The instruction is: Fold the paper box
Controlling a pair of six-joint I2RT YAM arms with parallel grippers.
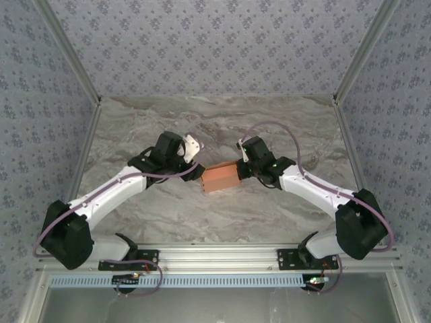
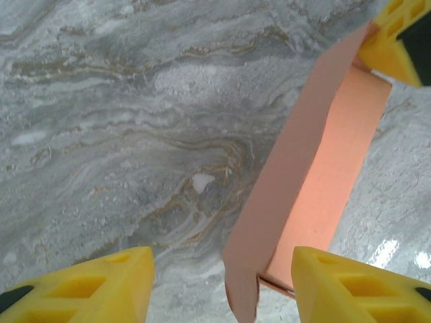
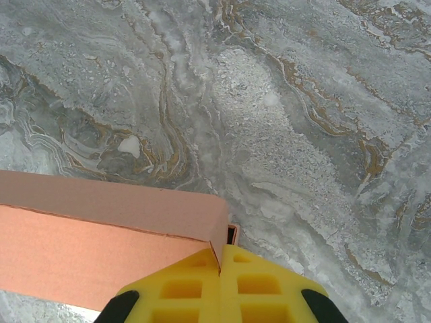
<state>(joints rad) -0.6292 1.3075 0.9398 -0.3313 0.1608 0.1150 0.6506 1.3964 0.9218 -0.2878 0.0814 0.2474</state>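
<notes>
Above the middle of the marble tabletop [image 1: 168, 208] is held the paper box [image 1: 221, 177], a small salmon-orange rectangular shape of thin card, set slightly askew between the two arms. The right gripper [image 3: 222, 259] meets it at its right end: the yellow jaws are pressed together on the card at the box's corner, where one thin wall runs up between them. In the right wrist view the box stretches away to the left of that grip, one long panel facing up and a narrower long side beside it, with a small dark hollow at the corner just above the jaws.

The left gripper [image 1: 191, 146] hangs over the box's left end, a little toward the far side of the tabletop. Its jaws stand apart. In the left wrist view the box runs up between them, much nearer the right-hand one; I cannot tell whether that one touches the card. One long wall stands upright there, the brighter panel beside it, and a loose flap curls at the near end. One of the right gripper's yellow fingers [image 2: 397, 30] shows at the box's far end.
</notes>
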